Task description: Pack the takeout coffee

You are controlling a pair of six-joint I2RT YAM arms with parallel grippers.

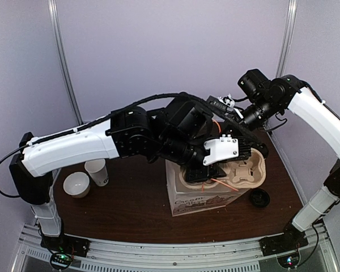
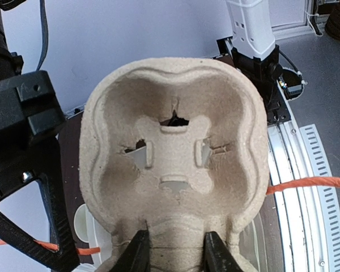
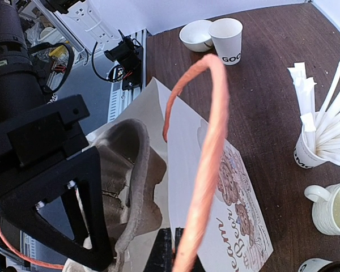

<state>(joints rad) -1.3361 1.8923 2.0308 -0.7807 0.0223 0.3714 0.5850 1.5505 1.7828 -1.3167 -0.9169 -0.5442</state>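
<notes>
Left wrist view: my left claw (image 2: 173, 249) pinches the cup tray's middle over the bag (image 1: 195, 205) my right claw (image 3: 171, 252) holds.

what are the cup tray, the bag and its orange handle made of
The tray looks like moulded paper pulp: matt tan, rough fibrous surface, soft pressed ridges. The bag looks like thin paper, smooth cream with brown print. The handle is probably twisted paper cord, orange with a faint twist, though it could be fibre rope.

Black "GOC" stands on the cup (image 3: 226, 37) far beyond the right pincer (image 3: 171, 249); script "Cream" marks the bag (image 3: 238, 192) just beside it.
</notes>
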